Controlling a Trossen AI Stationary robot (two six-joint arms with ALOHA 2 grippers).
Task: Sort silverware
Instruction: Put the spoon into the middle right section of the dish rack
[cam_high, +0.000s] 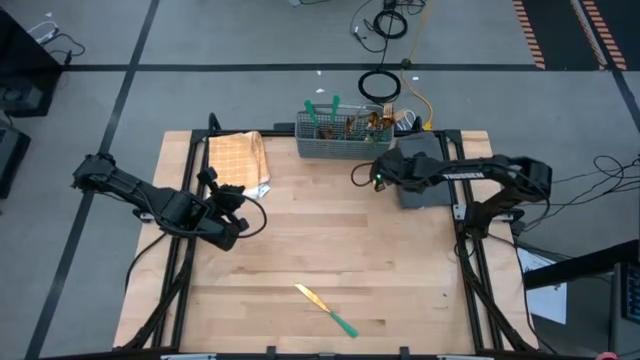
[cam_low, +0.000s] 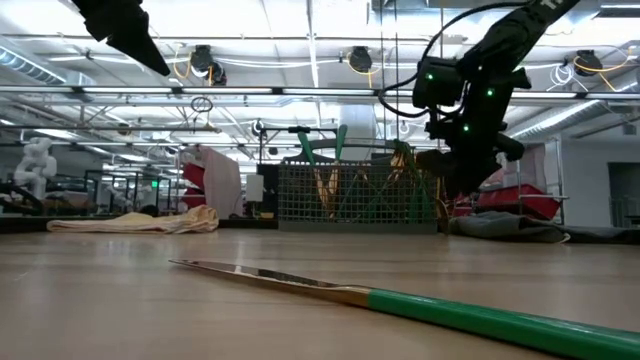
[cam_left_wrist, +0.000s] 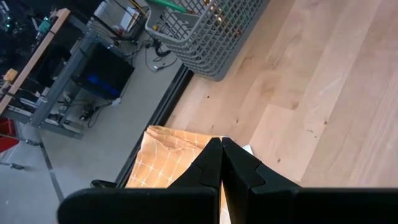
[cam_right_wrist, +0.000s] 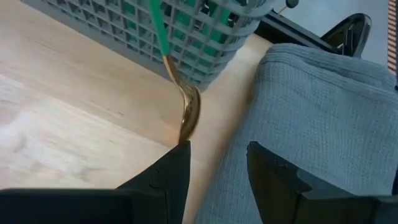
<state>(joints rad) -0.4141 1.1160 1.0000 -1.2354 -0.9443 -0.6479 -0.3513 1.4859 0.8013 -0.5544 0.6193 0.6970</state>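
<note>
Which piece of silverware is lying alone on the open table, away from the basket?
The knife with the gold blade and green handle, flat on the wood near the front edge. The other pieces stand in the grey basket at the back or sit beside it.

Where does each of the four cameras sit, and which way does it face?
High: overhead, straight down on the table; both arms show.
Low: table height, level past the knife toward the basket.
Left wrist: behind the shut left hand, over the checked cloth.
Right wrist: behind the right hand, at a spoon beside the basket.
High and low share the knife.
</note>
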